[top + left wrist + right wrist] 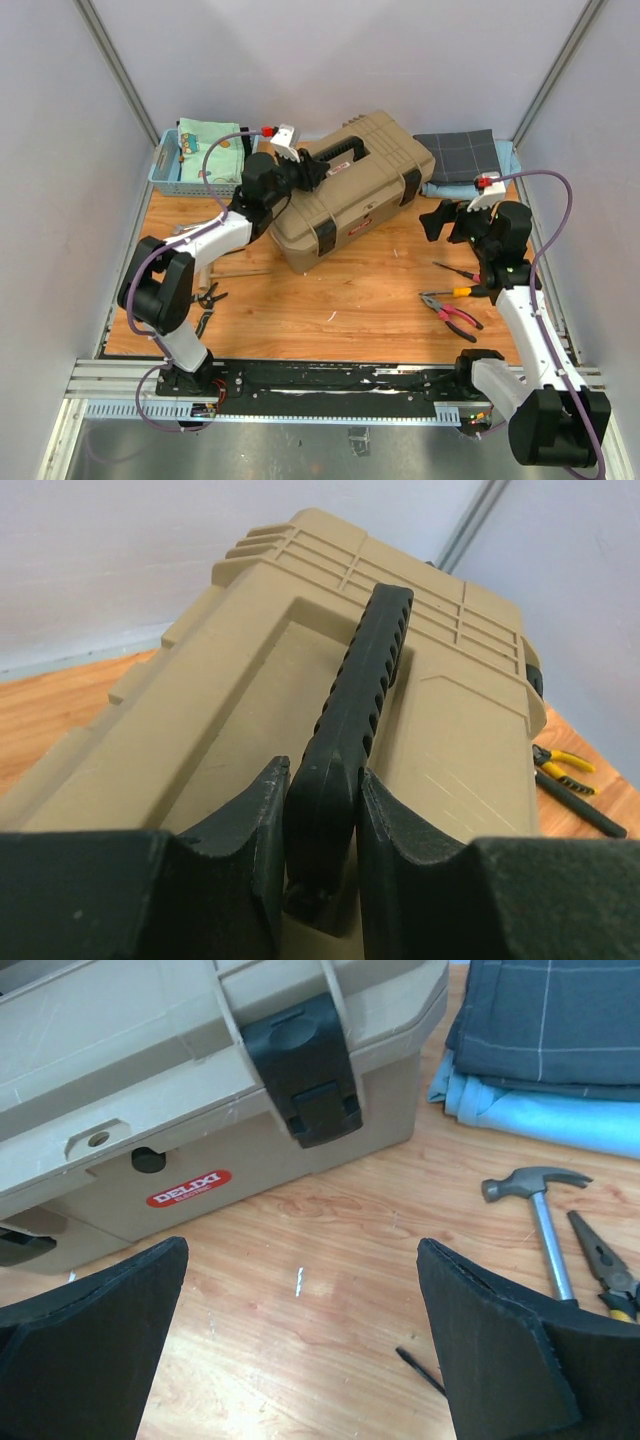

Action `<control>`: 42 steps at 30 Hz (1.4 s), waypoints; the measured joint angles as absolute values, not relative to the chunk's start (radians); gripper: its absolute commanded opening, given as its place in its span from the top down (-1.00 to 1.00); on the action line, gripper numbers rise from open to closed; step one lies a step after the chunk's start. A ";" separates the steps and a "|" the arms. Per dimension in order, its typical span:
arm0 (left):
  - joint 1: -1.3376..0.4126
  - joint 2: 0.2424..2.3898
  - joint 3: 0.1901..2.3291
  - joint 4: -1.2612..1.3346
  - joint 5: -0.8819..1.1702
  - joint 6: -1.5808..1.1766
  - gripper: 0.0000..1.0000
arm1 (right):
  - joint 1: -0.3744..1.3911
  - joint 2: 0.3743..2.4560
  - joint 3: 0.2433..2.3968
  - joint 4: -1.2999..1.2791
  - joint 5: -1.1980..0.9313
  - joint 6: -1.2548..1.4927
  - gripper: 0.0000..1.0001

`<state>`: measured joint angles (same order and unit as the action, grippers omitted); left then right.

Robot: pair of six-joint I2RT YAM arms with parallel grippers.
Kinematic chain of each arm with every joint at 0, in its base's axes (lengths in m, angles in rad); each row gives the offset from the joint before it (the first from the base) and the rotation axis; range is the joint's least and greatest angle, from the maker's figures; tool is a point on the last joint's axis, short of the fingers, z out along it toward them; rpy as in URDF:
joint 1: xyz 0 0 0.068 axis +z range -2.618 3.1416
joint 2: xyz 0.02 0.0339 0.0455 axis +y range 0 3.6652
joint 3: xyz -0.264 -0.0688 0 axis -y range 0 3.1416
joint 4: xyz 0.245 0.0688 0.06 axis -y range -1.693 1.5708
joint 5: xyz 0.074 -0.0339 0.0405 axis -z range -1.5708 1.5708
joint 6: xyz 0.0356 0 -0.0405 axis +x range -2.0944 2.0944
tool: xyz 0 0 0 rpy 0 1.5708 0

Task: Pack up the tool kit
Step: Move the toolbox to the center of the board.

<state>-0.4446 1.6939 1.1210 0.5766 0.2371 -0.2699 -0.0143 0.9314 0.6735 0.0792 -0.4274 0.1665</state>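
Left tool [322,785] closed on black handle [365,680] of tan toolbox [455,740]; right tool [300,1260] wide open, empty, above bench [330,1350] near hammer [545,1225]

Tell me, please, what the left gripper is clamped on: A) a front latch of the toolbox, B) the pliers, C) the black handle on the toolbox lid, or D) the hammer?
C: in the left wrist view the left gripper has its fingers pressed against either side of the black handle on the lid of the tan toolbox.
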 measured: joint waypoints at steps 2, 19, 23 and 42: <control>-0.472 1.666 1.094 0.568 0.155 -0.287 0.99 | -0.012 0.931 0.673 0.067 -0.437 0.176 -0.98; -0.498 1.363 0.921 0.400 -0.235 -0.387 -0.57 | 0.003 0.913 0.642 0.045 -0.454 0.215 -0.96; -0.495 1.290 0.930 0.387 -0.242 -0.334 -0.61 | 0.019 0.895 0.634 0.043 -0.456 0.216 -0.97; -0.688 1.761 1.626 -0.029 -0.109 0.043 -0.49 | 0.021 1.001 0.626 0.075 -0.455 0.233 -0.99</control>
<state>-0.6880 1.7615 1.6264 -0.0292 -0.1093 0.0433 0.0208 1.0008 0.6258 0.0753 -0.4545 0.2325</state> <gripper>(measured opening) 0.749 0.991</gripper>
